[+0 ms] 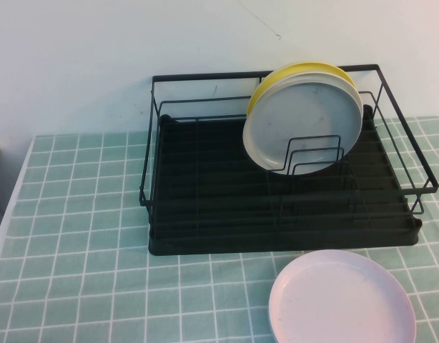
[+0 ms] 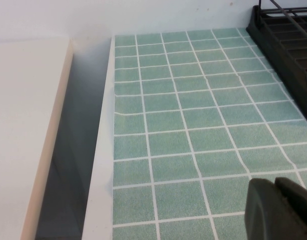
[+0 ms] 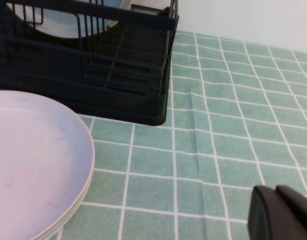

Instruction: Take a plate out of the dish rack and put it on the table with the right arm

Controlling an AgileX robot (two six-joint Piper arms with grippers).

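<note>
The pale pink-lilac plate [image 1: 341, 299] lies flat on the mint-green tiled table [image 1: 76, 236], just in front of the black wire dish rack [image 1: 277, 214]. It also shows in the right wrist view [image 3: 33, 160], in front of the dish rack [image 3: 93, 75]. My right gripper [image 3: 274, 192] is shut and empty, over bare tiles beside the plate, apart from it. My left gripper [image 2: 275, 184] is shut and empty over the table's left part [image 2: 193, 125], near the rack's corner [image 2: 288, 45]. Neither gripper shows in the high view.
A grey-white plate [image 1: 305, 125] stands on edge in the rack's right rear, with a yellow plate [image 1: 277, 82] behind it. The table's left edge [image 2: 101, 150] drops to a gap beside a white surface [image 2: 23, 125]. A pale wall runs behind.
</note>
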